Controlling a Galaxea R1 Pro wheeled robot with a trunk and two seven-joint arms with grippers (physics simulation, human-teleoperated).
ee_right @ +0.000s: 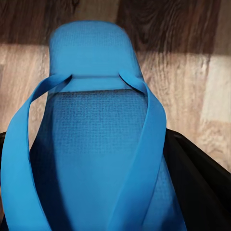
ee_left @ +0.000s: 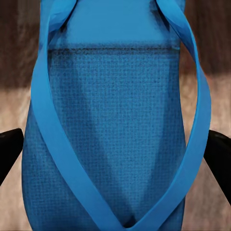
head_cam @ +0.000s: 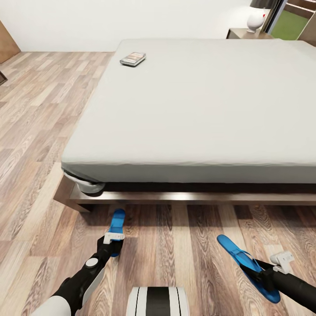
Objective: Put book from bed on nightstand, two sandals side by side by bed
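While the head view looks down over the foot of the bed [head_cam: 197,109], each arm carries a bright blue sandal above the wood-plank floor [head_cam: 175,245]. The left gripper [head_cam: 112,240] has the left sandal [head_cam: 116,223] pinched at its near end, the sole pointing toward the dark bed frame [head_cam: 175,197] and stopping just short of it. The right gripper [head_cam: 267,274] is closed on the right sandal [head_cam: 245,265], which runs slantwise, its heel end angled up and away from the arm. The two sandals are well apart. The off-white mattress is bare but for the book [head_cam: 133,58], a small thin thing lying flat near its far left corner; its cover lettering is too small to read. A nightstand [head_cam: 245,34] with a white lamp [head_cam: 256,18] stands beyond the far right corner.

In the left wrist view the left sandal [ee_left: 110,144] shows a finely textured blue sole with two smooth straps meeting in a V; dark fingers [ee_left: 9,149] stand at either edge of it, narrowly parted by the sole's width.

In the right wrist view the right sandal [ee_right: 91,144] shows the same weave and straps, its rounded end over the planks, a black finger [ee_right: 192,178] pressed along its side.
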